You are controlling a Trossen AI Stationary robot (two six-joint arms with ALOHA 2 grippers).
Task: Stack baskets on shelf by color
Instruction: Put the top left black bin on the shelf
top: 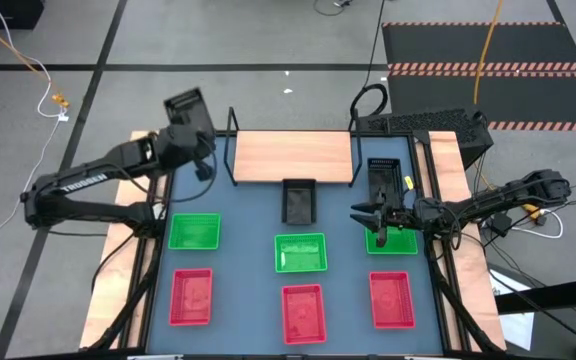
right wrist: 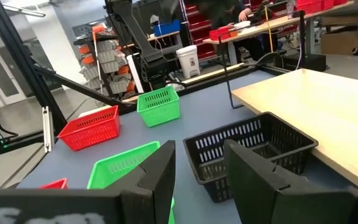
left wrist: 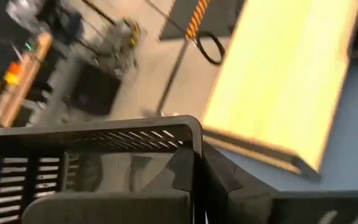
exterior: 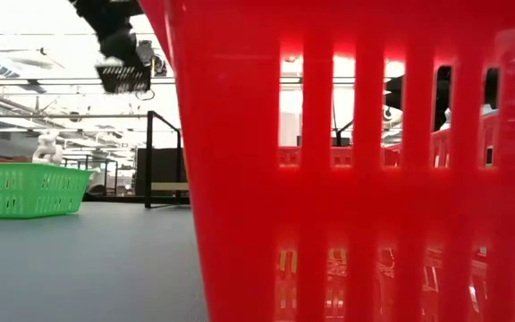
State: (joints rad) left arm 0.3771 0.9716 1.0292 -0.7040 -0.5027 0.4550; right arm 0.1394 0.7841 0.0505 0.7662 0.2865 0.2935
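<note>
Here, your left gripper [top: 190, 108] is clamped shut on the rim of a black perforated plastic basket [top: 184, 104], lifted clear of the blue-grey tabletop [top: 243, 220] above its far left corner, just beside the left end of the light wooden shelf board with thin black wire ends [top: 292, 157]. In the left wrist view the same black basket [left wrist: 92, 168] fills the lower frame, its wall pinched between the dark fingers [left wrist: 219, 180], with the pale shelf [left wrist: 284, 81] slanting beyond it.

Your right gripper [top: 375, 216] hangs near the table's right edge with its jaws spread and nothing between them, over a bright green perforated basket [top: 392, 240]. Just beyond it, another black basket [top: 384, 177] lies near the shelf's right end, and a third black basket [top: 298, 200] sits against the shelf's front edge at centre.

Two more green baskets lie across the table's middle, one toward the left edge [top: 194, 231] and one central [top: 300, 252]. Three red perforated baskets line the near edge: left [top: 191, 296], centre [top: 303, 311], right [top: 392, 299]. You see one red basket [exterior: 347, 161] filling the low view.
</note>
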